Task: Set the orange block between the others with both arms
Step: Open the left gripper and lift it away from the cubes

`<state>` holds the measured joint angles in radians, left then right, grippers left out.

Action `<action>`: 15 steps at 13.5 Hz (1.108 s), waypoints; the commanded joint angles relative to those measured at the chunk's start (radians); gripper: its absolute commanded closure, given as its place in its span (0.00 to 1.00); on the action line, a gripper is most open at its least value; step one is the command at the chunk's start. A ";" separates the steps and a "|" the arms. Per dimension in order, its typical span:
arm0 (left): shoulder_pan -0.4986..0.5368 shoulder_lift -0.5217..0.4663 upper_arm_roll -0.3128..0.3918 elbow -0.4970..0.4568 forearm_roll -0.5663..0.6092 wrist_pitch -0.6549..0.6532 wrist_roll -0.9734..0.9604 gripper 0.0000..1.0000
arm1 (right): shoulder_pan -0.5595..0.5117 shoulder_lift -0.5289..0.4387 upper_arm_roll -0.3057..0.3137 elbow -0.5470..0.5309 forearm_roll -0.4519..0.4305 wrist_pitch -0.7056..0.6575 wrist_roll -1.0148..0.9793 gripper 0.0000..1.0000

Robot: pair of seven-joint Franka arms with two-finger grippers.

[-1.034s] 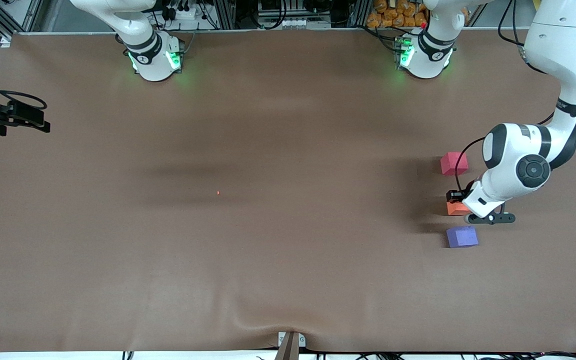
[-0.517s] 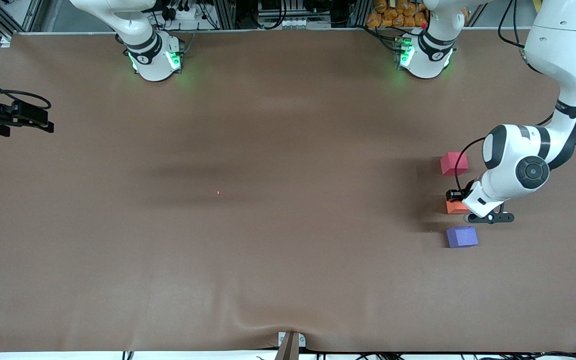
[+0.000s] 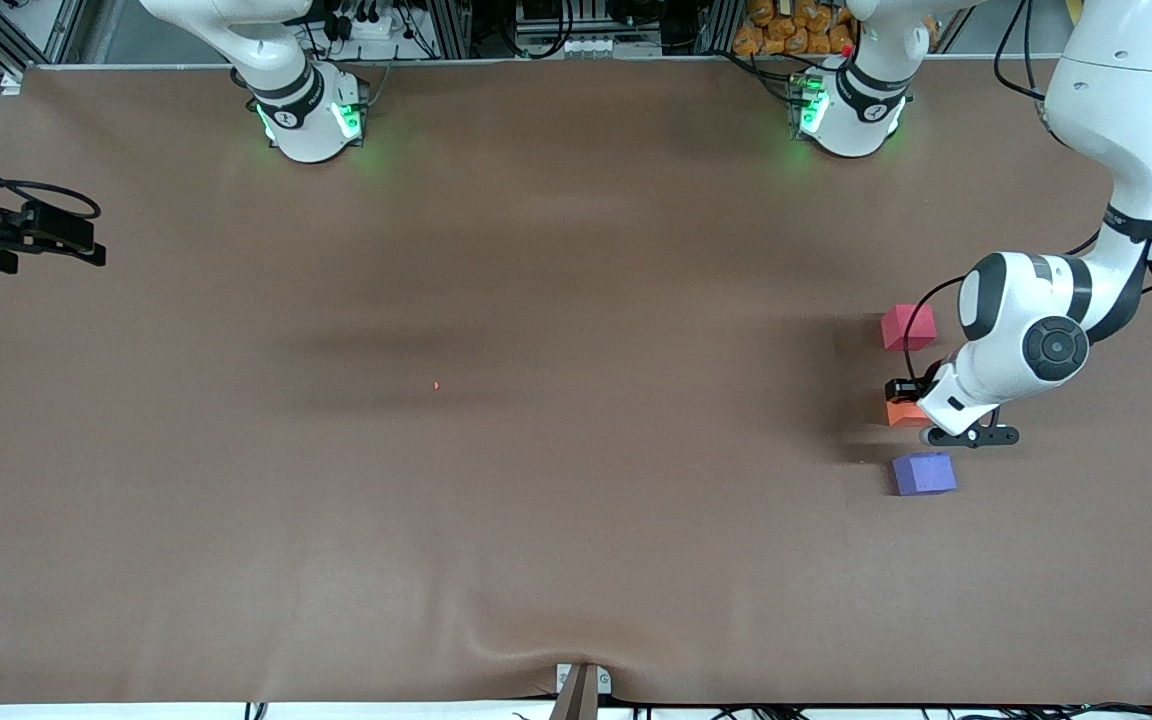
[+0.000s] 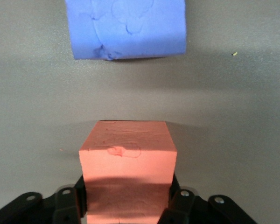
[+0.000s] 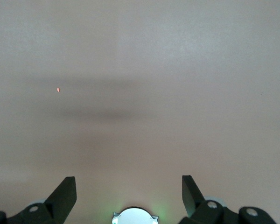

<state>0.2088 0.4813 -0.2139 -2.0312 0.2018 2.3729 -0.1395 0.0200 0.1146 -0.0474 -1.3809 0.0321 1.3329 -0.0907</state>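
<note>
The orange block [image 3: 902, 412] is sitting on the brown worktop [image 3: 536, 450] toward the left arm's end, between the pinkish-red cube [image 3: 907, 326] and the purple-blue cube [image 3: 924, 473]: the pinkish-red one is lying farther from the front camera, the purple-blue one nearer to it, and small gaps are showing on both sides, so none of the three are touching.

The left gripper [image 4: 128, 205] is hanging low at the orange block, its black fingers [image 4: 67, 207] flanking the block's two sides (in the left wrist view each finger is lying right against a face of the block). Whether they are pinching it or merely lying loose beside it cannot be told from these views. The purple-blue cube [image 4: 126, 28] is showing just past the orange block [image 4: 127, 158] in that same view.

The right arm is waiting at its own end of the worktop. The right gripper [image 5: 129, 198] is hovering over bare brown surface with its fingers [image 5: 65, 193] spread wide and nothing between them.
</note>
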 commanded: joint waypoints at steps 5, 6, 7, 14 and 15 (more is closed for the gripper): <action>0.004 -0.139 -0.010 0.067 0.008 -0.104 0.012 0.00 | -0.005 -0.007 0.003 0.009 -0.023 0.002 0.003 0.00; 0.003 -0.165 -0.010 0.121 0.008 -0.169 0.014 0.00 | -0.005 -0.007 0.003 0.013 -0.024 0.000 0.003 0.00; 0.003 -0.179 -0.015 0.182 0.007 -0.238 0.015 0.00 | -0.005 -0.007 0.003 0.013 -0.024 0.000 0.002 0.00; 0.007 -0.272 -0.100 0.597 -0.042 -0.693 0.000 0.00 | -0.005 -0.007 0.003 0.013 -0.027 0.000 0.000 0.00; 0.003 -0.333 -0.101 0.595 -0.056 -0.708 -0.002 0.00 | -0.005 -0.007 0.003 0.013 -0.027 -0.001 0.000 0.00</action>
<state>0.2087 0.2089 -0.3035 -1.4495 0.1743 1.7093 -0.1397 0.0187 0.1143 -0.0505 -1.3731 0.0245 1.3353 -0.0907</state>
